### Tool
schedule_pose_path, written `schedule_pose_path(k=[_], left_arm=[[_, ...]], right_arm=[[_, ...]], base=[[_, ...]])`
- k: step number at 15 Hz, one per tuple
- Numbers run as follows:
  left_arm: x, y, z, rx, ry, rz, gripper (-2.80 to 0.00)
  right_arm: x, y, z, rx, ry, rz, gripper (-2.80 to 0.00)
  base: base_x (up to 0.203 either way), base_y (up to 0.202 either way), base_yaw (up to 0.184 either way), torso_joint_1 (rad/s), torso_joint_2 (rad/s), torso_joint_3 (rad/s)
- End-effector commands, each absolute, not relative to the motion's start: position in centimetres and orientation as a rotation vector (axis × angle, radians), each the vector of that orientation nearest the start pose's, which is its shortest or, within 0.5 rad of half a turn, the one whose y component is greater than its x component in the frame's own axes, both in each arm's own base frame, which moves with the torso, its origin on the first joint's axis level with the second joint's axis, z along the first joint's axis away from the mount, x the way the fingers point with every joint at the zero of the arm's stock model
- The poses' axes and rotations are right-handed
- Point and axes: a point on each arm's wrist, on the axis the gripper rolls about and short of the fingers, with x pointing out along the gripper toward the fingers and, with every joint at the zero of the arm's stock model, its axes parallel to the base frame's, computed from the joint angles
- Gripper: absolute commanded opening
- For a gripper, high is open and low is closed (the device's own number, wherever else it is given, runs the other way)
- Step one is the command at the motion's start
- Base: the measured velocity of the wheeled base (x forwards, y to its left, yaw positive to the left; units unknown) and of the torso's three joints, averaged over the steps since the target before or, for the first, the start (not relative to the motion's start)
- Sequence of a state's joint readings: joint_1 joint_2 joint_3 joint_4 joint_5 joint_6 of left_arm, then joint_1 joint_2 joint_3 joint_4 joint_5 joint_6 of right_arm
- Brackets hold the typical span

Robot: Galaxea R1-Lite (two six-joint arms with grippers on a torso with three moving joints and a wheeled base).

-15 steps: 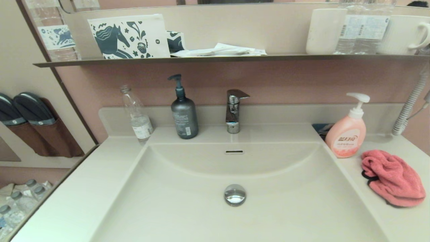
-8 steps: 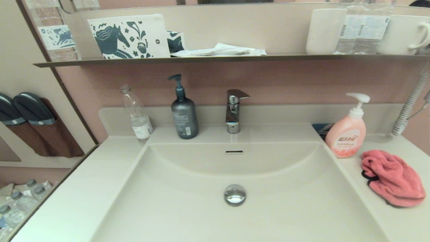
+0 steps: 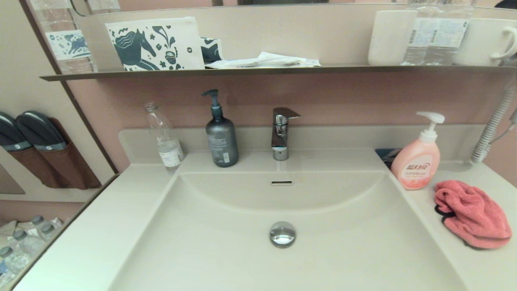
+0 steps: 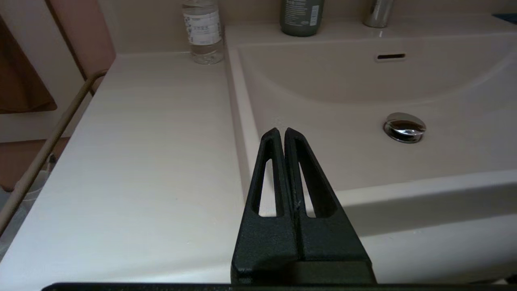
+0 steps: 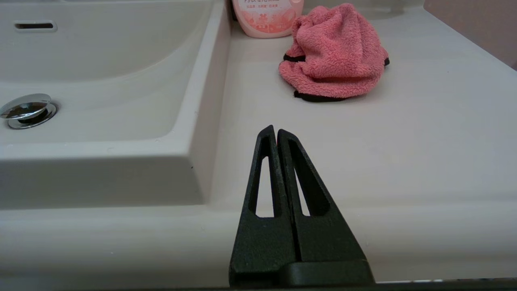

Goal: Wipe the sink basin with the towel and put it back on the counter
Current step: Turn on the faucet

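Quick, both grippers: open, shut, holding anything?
Left gripper: shut, empty, at the cream-white sink basin's front.
Right gripper: shut, empty, short of the coral-pink fluffy towel.

Both hands are closed and hold nothing, the left hand [image 4: 281, 131] and the right hand [image 5: 273, 129] at lower centre of their wrist views.

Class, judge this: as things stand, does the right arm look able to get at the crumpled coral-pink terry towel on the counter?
Probably yes. The right gripper, shut, sits at the cream-white counter's front edge, and bare counter lies between it and the coral-pink terry towel. The pink soap bottle stands behind the towel, off the path.
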State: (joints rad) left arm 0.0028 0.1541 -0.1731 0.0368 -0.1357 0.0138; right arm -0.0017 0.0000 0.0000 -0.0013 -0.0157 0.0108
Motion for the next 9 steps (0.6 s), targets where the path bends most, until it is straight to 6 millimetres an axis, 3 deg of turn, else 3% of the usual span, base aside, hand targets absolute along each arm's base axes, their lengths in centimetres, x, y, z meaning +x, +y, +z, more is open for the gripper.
schedule_pose_path(k=[1,4,9], left_arm=[[-1.0,-0.5,13.9,0.006,0.077,-0.199,-2.80],[0.2,-0.6,16.2,0.001,0.100,-0.256,-2.80],[4.7,-0.7,20.5,-0.011,0.146,-0.328,-2.80]], right_arm=[[-2.3,0.0,7.6,0.011,-0.002,-0.018,-2.80],[-2.3,0.0,7.6,0.011,-0.002,-0.018,-2.80],[-2.3,0.0,7.6,0.011,-0.002,-0.017,-2.80]], base=[[0.000,0.000,0.000,0.000,0.00,0.000],[0.000,0.000,0.000,0.000,0.00,0.000],[0.000,0.000,0.000,0.000,0.00,0.000]])
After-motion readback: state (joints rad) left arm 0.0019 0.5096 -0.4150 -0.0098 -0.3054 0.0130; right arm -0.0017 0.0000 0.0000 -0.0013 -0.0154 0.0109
